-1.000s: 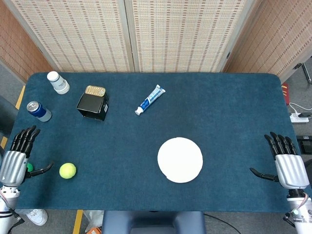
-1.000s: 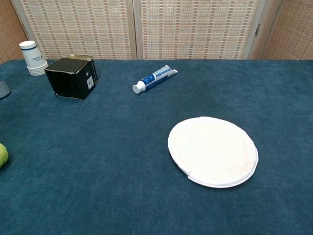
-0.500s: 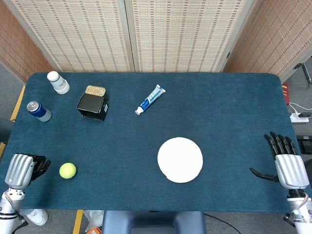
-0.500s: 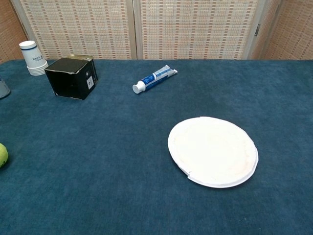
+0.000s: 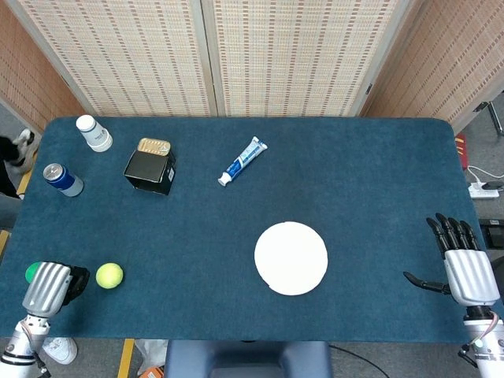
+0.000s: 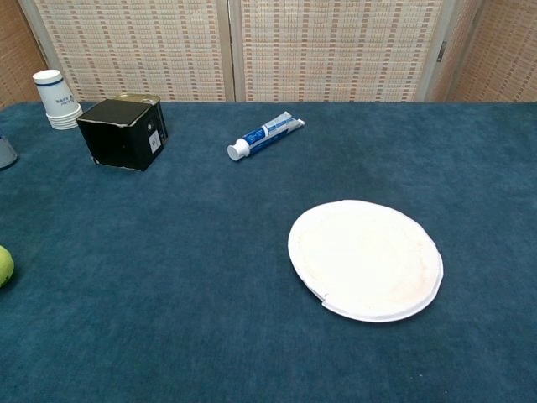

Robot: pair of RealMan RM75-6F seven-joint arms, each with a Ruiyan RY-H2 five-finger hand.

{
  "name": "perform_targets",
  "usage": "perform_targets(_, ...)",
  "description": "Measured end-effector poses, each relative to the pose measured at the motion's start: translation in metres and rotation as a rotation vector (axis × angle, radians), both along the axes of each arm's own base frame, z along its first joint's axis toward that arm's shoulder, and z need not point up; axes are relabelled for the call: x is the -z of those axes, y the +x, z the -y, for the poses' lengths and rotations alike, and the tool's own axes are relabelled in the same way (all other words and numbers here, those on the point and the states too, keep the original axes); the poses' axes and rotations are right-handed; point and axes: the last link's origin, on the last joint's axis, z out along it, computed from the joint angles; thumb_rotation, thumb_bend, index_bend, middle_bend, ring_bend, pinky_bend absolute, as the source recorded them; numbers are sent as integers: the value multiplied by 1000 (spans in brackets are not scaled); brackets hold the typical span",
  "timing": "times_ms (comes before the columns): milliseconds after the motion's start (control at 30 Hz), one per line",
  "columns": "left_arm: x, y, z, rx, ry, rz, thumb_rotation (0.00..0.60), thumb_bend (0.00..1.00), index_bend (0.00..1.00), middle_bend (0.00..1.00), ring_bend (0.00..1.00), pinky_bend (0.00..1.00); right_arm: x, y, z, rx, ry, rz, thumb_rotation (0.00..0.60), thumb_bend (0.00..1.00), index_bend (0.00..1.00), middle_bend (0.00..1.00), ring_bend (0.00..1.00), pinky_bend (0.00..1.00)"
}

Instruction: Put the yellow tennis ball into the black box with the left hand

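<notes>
The yellow tennis ball (image 5: 109,275) lies near the table's front left corner; the chest view catches only its edge (image 6: 3,266) at the left border. My left hand (image 5: 51,287) sits just left of the ball, its back turned up and its dark fingers (image 5: 76,283) curled shut, a small gap between it and the ball. It holds nothing. The black box (image 5: 150,170) (image 6: 123,133) stands further back on the left, open side up. My right hand (image 5: 465,269) hovers over the table's right edge, fingers spread and empty. Neither hand shows in the chest view.
A white plate (image 5: 290,257) (image 6: 365,259) lies front of centre. A toothpaste tube (image 5: 242,161) (image 6: 264,134) lies right of the box. A tin (image 5: 153,146) sits behind the box. A drink can (image 5: 62,179) and stacked white cups (image 5: 94,133) (image 6: 54,99) stand at the far left.
My left hand has curled its outstretched fingers shut and shifted right to sit close beside the ball. The ball and the right hand have not moved.
</notes>
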Motion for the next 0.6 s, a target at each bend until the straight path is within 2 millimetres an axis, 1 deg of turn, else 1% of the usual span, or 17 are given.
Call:
perform_targets(133, 26, -12, 13, -20, -4, 11, 600, 672, 1000, 1000, 1000, 1000, 1, 1, -1, -7, 5, -2, 521, 0, 50, 0, 0, 0)
perform_targets(167, 33, -16, 18, -24, -1, 13, 600, 676, 1000, 1000, 1000, 1000, 1, 1, -1, -7, 5, -1, 521, 0, 50, 0, 0, 0)
perform_targets(367, 64, -37, 37, -36, 11, -5, 600, 684, 1000, 1000, 1000, 1000, 3, 1, -1, -11, 17, -8, 522, 0, 50, 0, 0, 0)
perform_targets(467, 77, -42, 43, -37, 11, -4, 600, 685, 1000, 1000, 1000, 1000, 3, 2, -3, -16, 18, -8, 521, 0, 50, 0, 0, 0)
perform_targets(600, 87, -41, 48, -14, 17, -10, 600, 684, 1000, 1000, 1000, 1000, 3, 2, -3, -16, 22, -11, 521, 0, 50, 0, 0, 0)
